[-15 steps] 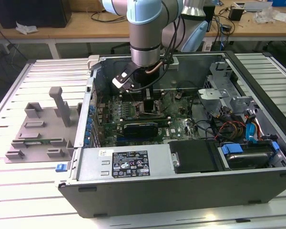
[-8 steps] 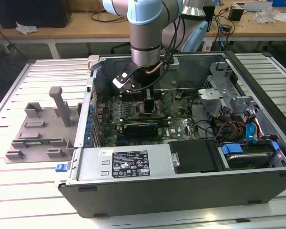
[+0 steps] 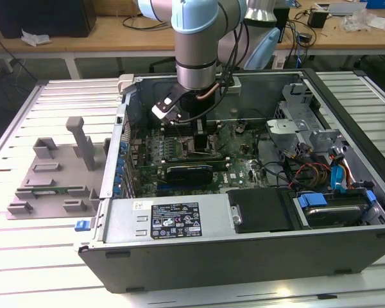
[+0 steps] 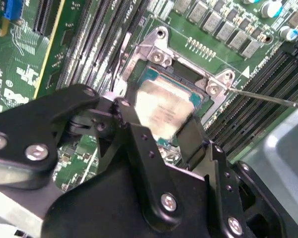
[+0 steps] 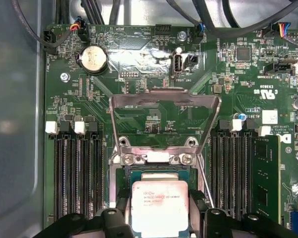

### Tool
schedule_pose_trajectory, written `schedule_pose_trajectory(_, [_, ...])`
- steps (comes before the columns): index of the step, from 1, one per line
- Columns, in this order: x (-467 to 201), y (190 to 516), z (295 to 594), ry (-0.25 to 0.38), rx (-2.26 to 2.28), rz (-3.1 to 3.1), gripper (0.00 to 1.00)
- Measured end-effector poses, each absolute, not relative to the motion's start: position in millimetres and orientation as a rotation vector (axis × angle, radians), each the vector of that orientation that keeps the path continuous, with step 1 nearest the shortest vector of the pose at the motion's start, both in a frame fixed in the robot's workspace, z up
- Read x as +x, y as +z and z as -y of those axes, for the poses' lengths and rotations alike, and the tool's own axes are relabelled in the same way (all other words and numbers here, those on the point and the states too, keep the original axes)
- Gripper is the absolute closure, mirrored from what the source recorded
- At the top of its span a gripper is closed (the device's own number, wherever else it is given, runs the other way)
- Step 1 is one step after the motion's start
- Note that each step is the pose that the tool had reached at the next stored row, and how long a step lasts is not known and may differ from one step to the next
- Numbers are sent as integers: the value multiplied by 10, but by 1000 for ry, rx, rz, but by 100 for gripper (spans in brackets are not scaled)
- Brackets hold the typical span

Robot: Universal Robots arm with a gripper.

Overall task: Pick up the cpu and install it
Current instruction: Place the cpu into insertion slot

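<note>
Arm in exterior view goes straight down into open case (image 3: pixel 244 234), which lies flat on counter (image 3: pixel 38 273) so mobo faces up. Claw (image 3: pixel 194 128) sits low over mid-board. Grey fixture tray (image 3: pixel 51 179) is outside case on the exterior view's left, well apart from claw.

Second wrist view: cpu (image 4: pixel 164 109) is at socket (image 4: pixel 181 74), silver top up, square to the frame. Black fingers (image 4: pixel 191 136) hug two opposite edges, so claw is half open, approx cpu width, and looks pinched on it. Side grip leaves the underside free for the drop-in. Lever (image 4: pixel 268 97) is swung out, clear of claw.

First wrist view: load plate (image 5: pixel 165 96) is flipped up and away from the socket opening, hence clear access from above. cpu (image 5: pixel 160 206) is centred in the opening w/ a finger just beside each side and RAM slots (image 5: pixel 74 168) flanking. Can't tell if it's fully seated or a hair above. Plate isn't closed, so install isn't finished.
</note>
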State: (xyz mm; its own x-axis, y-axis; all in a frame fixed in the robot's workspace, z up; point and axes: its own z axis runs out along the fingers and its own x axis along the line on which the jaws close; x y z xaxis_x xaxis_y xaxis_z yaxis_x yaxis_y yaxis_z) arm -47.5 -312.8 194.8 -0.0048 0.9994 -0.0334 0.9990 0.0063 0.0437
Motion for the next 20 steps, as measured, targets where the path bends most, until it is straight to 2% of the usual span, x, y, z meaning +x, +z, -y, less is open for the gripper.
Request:
schedule_pose_trajectory(1, [-475,1946,3127,12,2177,-2189,38])
schedule_pose_trajectory(20, [-476,2124,3103,11,2177,-2189,38])
